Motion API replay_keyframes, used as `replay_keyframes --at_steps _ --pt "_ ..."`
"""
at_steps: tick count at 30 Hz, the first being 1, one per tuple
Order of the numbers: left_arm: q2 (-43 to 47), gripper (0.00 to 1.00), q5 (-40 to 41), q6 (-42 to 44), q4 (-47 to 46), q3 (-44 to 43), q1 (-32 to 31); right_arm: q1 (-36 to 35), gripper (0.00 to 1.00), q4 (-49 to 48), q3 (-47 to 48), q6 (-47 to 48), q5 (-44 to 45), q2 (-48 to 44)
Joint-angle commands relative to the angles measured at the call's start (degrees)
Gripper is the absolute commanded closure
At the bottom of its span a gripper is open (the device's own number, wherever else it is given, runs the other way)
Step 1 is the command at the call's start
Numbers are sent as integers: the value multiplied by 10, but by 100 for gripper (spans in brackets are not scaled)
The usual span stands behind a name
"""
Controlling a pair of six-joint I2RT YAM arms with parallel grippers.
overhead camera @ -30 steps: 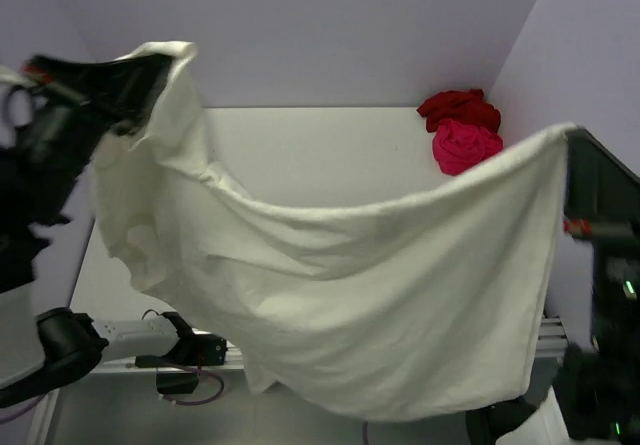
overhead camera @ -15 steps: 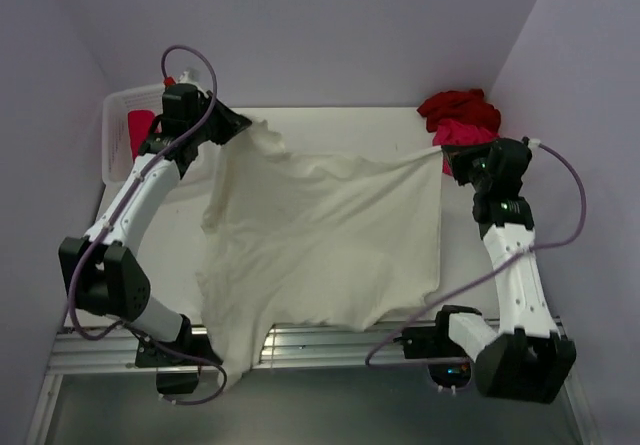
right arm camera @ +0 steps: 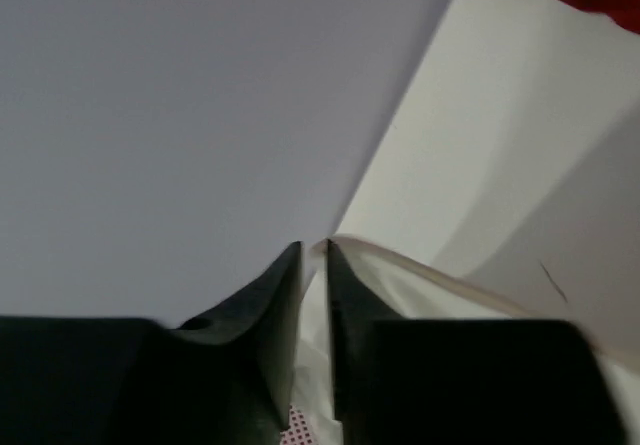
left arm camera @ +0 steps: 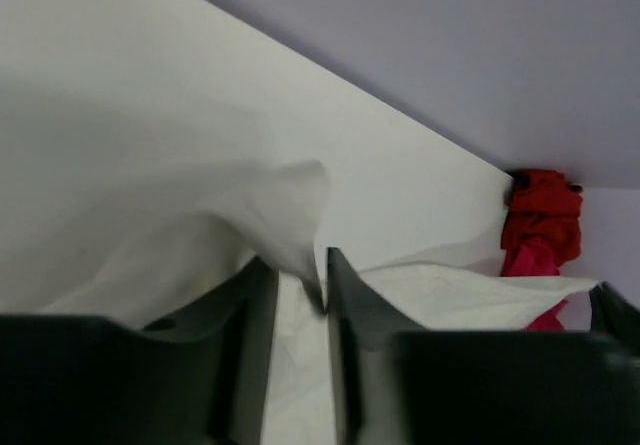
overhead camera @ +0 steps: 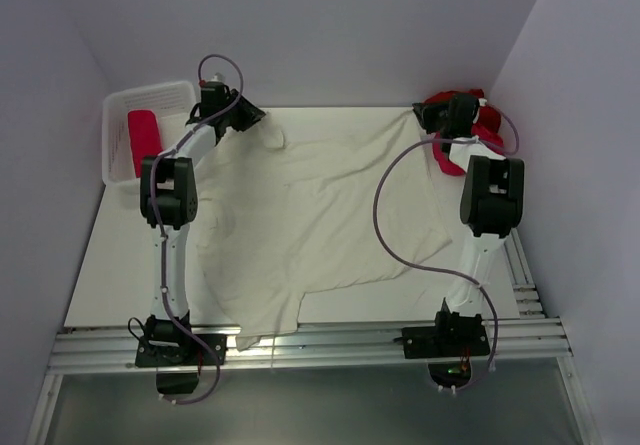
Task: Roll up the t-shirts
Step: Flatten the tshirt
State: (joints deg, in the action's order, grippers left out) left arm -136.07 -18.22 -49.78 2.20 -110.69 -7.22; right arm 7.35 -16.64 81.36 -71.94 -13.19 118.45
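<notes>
left gripper (left arm camera: 297,270) and right gripper (right arm camera: 314,253): jaws only a little apart at the far corners of the cream-white soft cloth t-shirt (overhead camera: 320,225); if they pinch it i cannot tell. it lies spread on the white table (overhead camera: 120,265), probably flattened for rolling

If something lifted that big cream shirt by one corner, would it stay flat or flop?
Probably flop: the cream shirt lies in soft wrinkles, and its hem sags over the near edge of the table. Pushed, it would likely bunch up rather than slide whole.
</notes>
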Motion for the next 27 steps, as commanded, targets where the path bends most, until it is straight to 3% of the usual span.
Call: replay_keyframes --at_steps 1,2,3,4,5,9,13,17,22,27 --pt "-26 64 -20 1 6 -121 21 -2 73 -76 112 -16 -31 60" --pt "-24 30 -21 1 4 -127 25 -2 47 -60 157 -15 -34 71" --pt "-19 12 -16 3 5 -131 28 -2 40 -39 181 -9 -39 80" --pt "-11 3 -14 6 -2 -126 30 -2 35 -17 195 12 -41 83" --pt "4 0 -16 6 -4 -124 35 -1 30 -8 194 23 -38 75" --pt "52 1 -43 13 6 -110 41 7 26 23 116 44 -31 -1" --pt "141 1 -61 38 10 -15 32 9 33 190 69 154 -34 -110" --pt "263 0 -33 76 98 65 -2 3 37 331 -18 241 -18 -222" --pt "417 1 17 77 198 230 -45 1 43 489 -135 326 37 -392" --pt "580 1 29 46 294 409 -82 2 51 555 -282 342 74 -547"
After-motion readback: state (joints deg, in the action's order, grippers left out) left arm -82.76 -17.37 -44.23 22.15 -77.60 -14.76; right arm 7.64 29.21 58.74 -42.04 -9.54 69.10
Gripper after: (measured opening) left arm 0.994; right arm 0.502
